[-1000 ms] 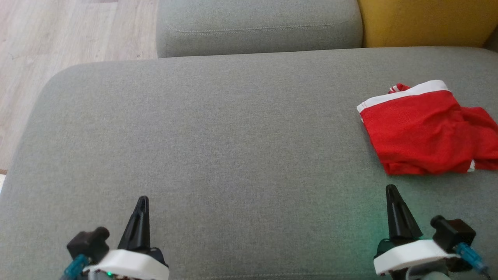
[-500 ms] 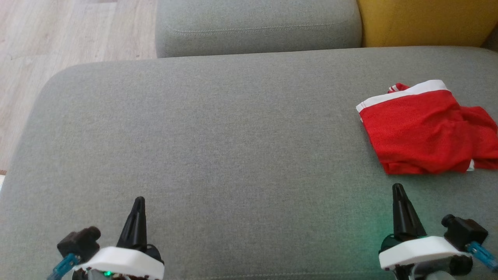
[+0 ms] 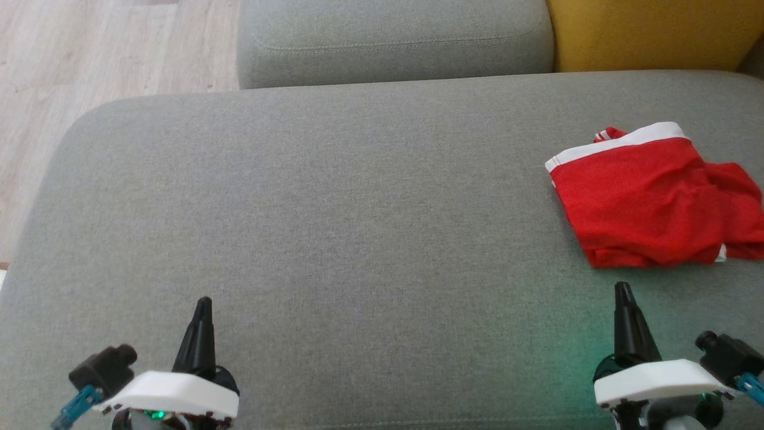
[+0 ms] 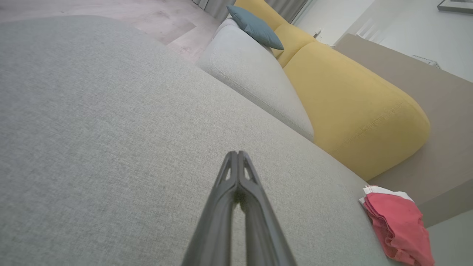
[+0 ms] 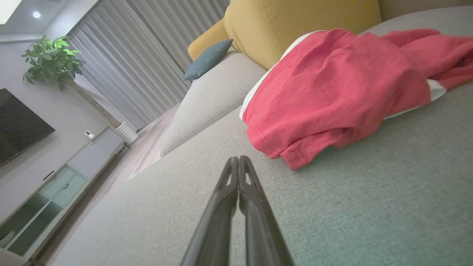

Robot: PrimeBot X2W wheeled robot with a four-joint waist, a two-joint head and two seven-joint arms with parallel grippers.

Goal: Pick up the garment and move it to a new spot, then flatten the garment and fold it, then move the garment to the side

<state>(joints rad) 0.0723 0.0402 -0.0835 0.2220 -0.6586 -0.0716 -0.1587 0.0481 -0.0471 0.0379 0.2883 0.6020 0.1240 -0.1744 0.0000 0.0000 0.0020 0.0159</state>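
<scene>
The garment (image 3: 650, 200) is red with a white band, folded and a little rumpled, lying at the right side of the grey sofa seat (image 3: 334, 227). It also shows at the lower right of the left wrist view as a small red bundle (image 4: 401, 221) and fills the upper right of the right wrist view (image 5: 343, 92). My right gripper (image 3: 624, 291) is shut and empty, just in front of the garment's near edge and apart from it; its tips (image 5: 238, 159) meet above bare fabric. My left gripper (image 3: 203, 303) is shut and empty at the lower left, far from the garment, with its tips (image 4: 237, 153) together.
A second grey cushion (image 3: 394, 42) lies behind the seat, with a yellow one (image 3: 650, 33) to its right. Wooden floor (image 3: 77, 77) runs along the seat's left edge. A blue pillow (image 4: 255, 27) rests far back; a TV cabinet (image 5: 70, 177) and plant (image 5: 51, 61) stand beyond.
Both grippers have drifted outward in the head view, the left one to the left and the right one to the right. They stay shut. The garment has not moved.
</scene>
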